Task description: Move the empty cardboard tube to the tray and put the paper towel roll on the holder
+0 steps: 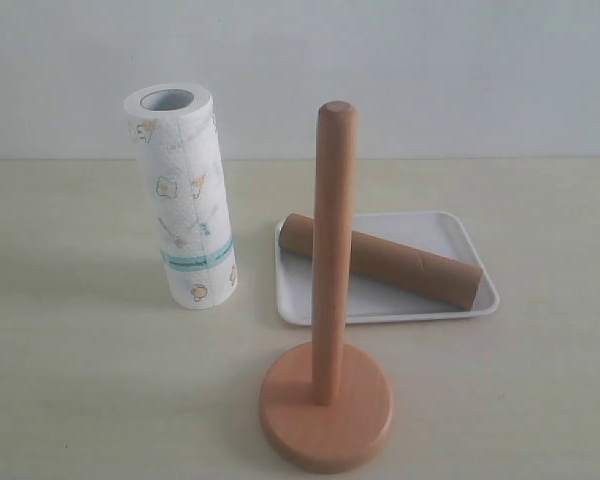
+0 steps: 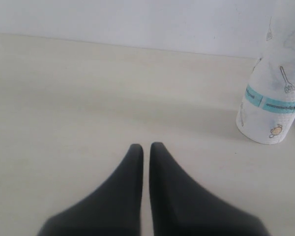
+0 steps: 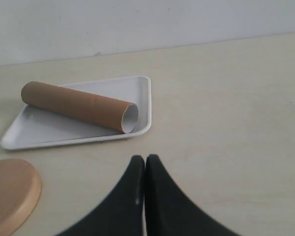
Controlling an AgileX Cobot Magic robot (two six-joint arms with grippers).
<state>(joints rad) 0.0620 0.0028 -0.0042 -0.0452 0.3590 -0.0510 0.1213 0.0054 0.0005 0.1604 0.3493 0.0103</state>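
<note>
Left tool (image 2: 146,147) & right tool (image 3: 145,160) both pressed together, empty, no contact w/ anything.

The reddish wooden holder (image 1: 334,250) hides a stretch of the brown cardboard tube (image 1: 410,265) behind its post; wrist-view edges crop the white printed paper towel roll (image 2: 273,98) and the holder's disc base (image 3: 10,196).

Staged lab setup: pale wood-grain tabletop (image 1: 80,380), plain white wall (image 1: 430,70).
</note>
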